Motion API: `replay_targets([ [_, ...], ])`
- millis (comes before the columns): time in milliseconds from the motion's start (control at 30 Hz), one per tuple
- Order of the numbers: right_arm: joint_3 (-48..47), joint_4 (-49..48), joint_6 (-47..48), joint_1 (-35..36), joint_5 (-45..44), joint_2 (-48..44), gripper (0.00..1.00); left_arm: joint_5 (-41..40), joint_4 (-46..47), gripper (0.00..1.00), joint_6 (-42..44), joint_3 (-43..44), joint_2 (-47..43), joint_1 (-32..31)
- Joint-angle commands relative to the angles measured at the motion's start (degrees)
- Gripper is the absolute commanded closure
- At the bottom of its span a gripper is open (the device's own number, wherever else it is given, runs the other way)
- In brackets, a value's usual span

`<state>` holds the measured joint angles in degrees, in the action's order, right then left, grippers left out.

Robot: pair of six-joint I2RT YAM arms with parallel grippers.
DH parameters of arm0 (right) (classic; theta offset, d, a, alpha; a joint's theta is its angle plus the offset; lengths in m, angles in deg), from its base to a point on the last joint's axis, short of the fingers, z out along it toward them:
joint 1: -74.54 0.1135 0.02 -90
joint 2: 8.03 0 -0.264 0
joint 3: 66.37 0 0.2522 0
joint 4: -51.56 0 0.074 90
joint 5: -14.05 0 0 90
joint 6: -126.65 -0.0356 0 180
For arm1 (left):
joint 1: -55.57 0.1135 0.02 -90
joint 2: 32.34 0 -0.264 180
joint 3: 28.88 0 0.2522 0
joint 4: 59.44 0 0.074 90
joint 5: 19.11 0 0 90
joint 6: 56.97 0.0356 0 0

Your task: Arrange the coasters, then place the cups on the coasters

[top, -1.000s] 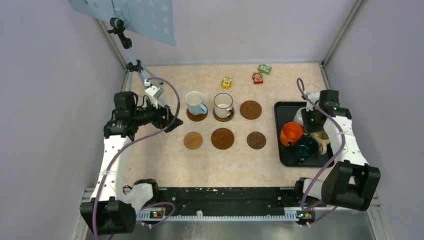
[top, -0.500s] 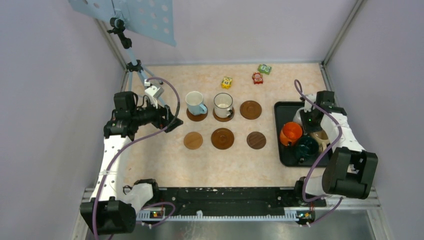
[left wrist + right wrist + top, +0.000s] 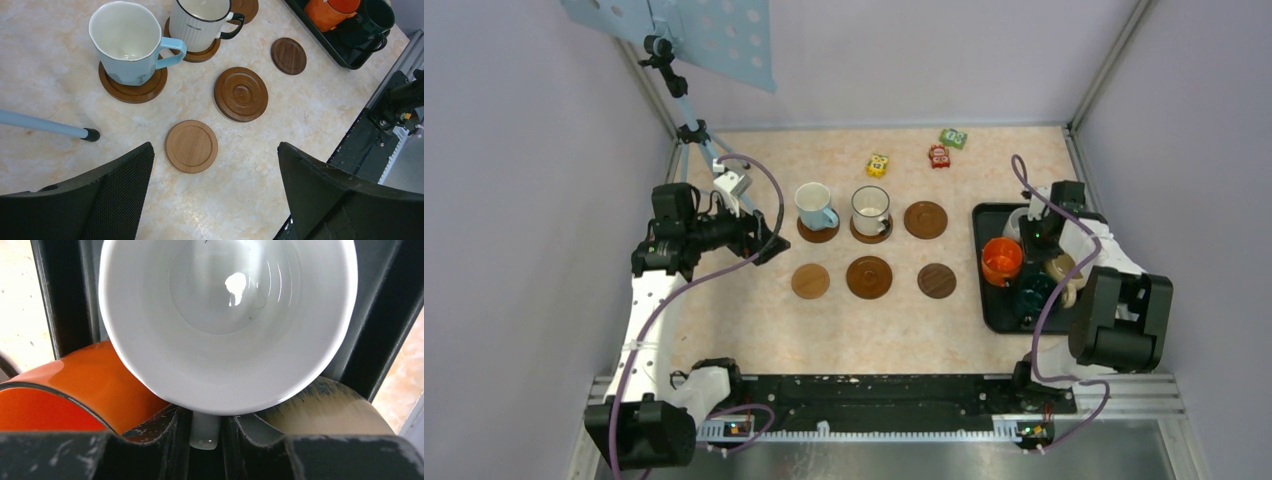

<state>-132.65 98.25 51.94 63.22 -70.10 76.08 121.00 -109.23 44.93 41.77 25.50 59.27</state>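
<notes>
Six round wooden coasters lie in two rows. The light blue cup (image 3: pixel 814 205) and the white dark-rimmed cup (image 3: pixel 870 208) stand on the back row's left two; the others (image 3: pixel 925 219) (image 3: pixel 810 280) (image 3: pixel 869 277) (image 3: pixel 937 280) are bare. In the black tray (image 3: pixel 994 312) sit the orange cup (image 3: pixel 1003 260), dark green cup (image 3: pixel 1034 295) and beige cup (image 3: pixel 1064 270). My right gripper (image 3: pixel 205 440) is shut on the handle (image 3: pixel 205 432) of the white cup (image 3: pixel 225 315), between the orange cup (image 3: pixel 75 385) and the beige cup (image 3: pixel 330 410). My left gripper (image 3: pixel 215 147) hangs open to the back left of a light coaster (image 3: pixel 191 146).
Three small toy blocks (image 3: pixel 878 165) (image 3: pixel 939 155) (image 3: pixel 953 137) lie near the back wall. A tripod (image 3: pixel 694 130) stands at the back left, one foot (image 3: pixel 90 134) near the blue cup. The tray sits against the right edge of the table.
The right arm's elbow has swung in toward the tray while its gripper came down to the white cup's handle. The orange cup has shifted slightly left. The left arm has not moved.
</notes>
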Motion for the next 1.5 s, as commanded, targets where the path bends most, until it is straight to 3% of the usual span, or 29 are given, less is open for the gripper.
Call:
replay_targets([
  [0,0.4,-5.19,-0.52,-0.47,0.5,1.99,0.73,1.37,1.85,0.01,0.31,-0.75,-1.11,-0.19],
  [200,-1.24,-5.21,-0.11,-0.47,-0.52,1.5,1.0,1.38,1.84,0.01,0.14,-0.73,-1.18,-0.19],
  [500,-7.76,-4.93,1.24,-0.73,0.55,-3.02,1.0,1.79,1.84,0.01,-0.21,-0.19,-0.82,-0.19],
  [767,-16.85,-0.88,0.57,0.11,4.66,0.19,1.0,2.26,1.72,0.01,0.02,-0.35,-0.81,-0.19],
  [1233,-23.07,1.62,-3.52,20.26,2.21,4.18,1.0,2.88,1.58,0.01,0.2,-0.02,-0.01,-0.19],
  [1467,-23.96,-0.13,-5.12,25.44,0.56,8.38,1.0,2.78,1.58,0.01,0.27,-0.12,0.03,-0.19],
])
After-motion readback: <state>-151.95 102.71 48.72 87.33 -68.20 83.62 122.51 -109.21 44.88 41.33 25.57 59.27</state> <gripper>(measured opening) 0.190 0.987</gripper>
